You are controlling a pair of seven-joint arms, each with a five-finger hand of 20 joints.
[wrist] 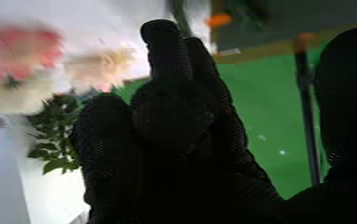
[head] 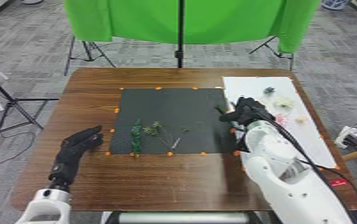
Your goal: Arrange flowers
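Right hand (head: 247, 111) partly open, two o'clock on the counter (head: 170, 192); it wants a gentle pinch on that green stem (wrist: 179, 15), sparing blooms (wrist: 32, 46).

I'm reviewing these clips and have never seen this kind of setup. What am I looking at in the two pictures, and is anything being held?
The machine is a robot with two white arms ending in black-gloved hands. One picture looks down from its head; the other comes from a camera on its right wrist, close to that glove.

On the brown table lie a dark mat and a white sheet. Green sprigs rest on the mat; blue, pale and pink flowers on the sheet.

The left hand is empty. The right hand is by the sheet's inner edge, near a green stem; I can't tell whether it grips it.
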